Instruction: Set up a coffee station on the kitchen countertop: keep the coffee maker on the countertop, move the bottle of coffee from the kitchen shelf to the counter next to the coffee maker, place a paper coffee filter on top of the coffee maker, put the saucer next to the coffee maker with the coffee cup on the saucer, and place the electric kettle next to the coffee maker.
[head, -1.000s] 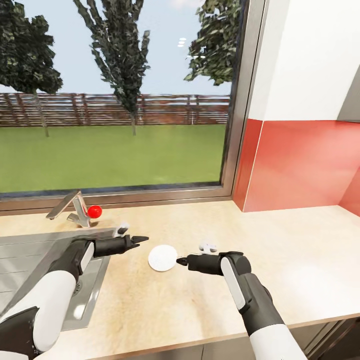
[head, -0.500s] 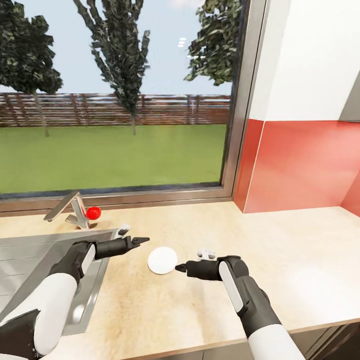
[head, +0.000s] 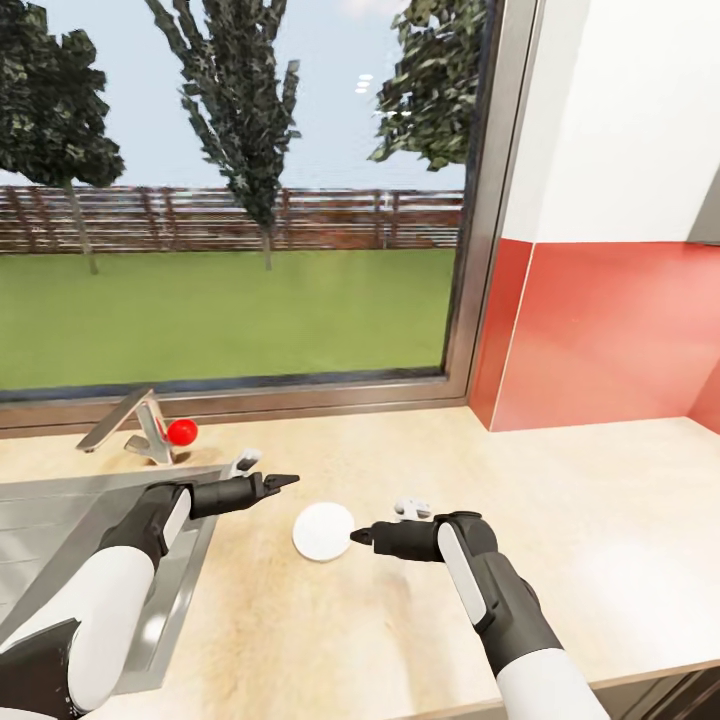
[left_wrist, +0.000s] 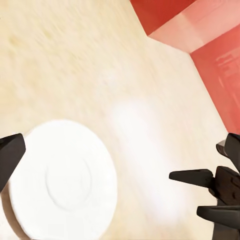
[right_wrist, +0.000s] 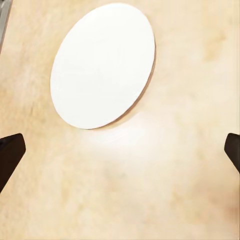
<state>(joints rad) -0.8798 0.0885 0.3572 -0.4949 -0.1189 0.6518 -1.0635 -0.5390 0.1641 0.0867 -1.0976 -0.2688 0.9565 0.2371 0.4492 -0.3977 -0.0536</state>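
A wide window (head: 230, 200) fills the wall ahead of me, with grass, a fence and trees beyond it. To its right a red backsplash (head: 610, 330) runs under a white wall. Below them stretches the pale beige surface (head: 600, 500), and at its left end the steel sink (head: 60, 530) is sunk into it, with a faucet (head: 125, 428) at the back carrying a red knob (head: 181, 432).

My two arms reach forward over this surface. My left fingers (head: 284, 483) hang near the sink's corner, pointing right; in my left wrist view the two dark fingertips show at opposite edges, so they are wide open. My right fingers (head: 358, 538) point left, just beside the saucer; in my right wrist view the two tips (right_wrist: 10, 152) sit at opposite edges, spread wide with nothing between them.

The saucer (head: 323, 530) is a small white disc lying flat on the surface between my two sets of fingers, touching neither.
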